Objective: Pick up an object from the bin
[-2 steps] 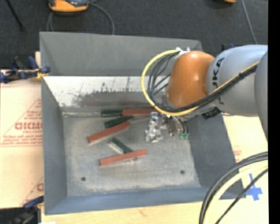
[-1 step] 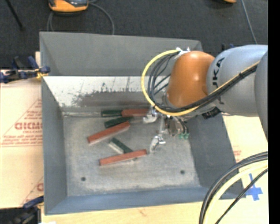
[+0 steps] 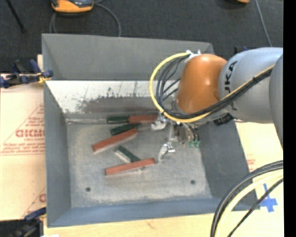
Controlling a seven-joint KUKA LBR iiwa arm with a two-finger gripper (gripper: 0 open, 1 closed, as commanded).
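Observation:
My gripper (image 3: 163, 138) hangs low over the right middle of the bin floor, below the orange wrist cover. Its two metal fingertips stand apart, open, with nothing between them. The lower fingertip (image 3: 166, 151) is just beside the right end of a long red-brown bar (image 3: 130, 167) that lies flat. A short dark green piece with a pale end (image 3: 127, 155) lies just left of that fingertip. The upper fingertip (image 3: 159, 125) is near the right end of a red-brown and dark green stick (image 3: 133, 118) that lies along the back wall.
Further left lie another red-brown bar (image 3: 114, 140) and a dark green stick (image 3: 124, 129), both slanted. The arm and its cables cover the bin's right rear part. Bare floor shows along the front and the left of the bin.

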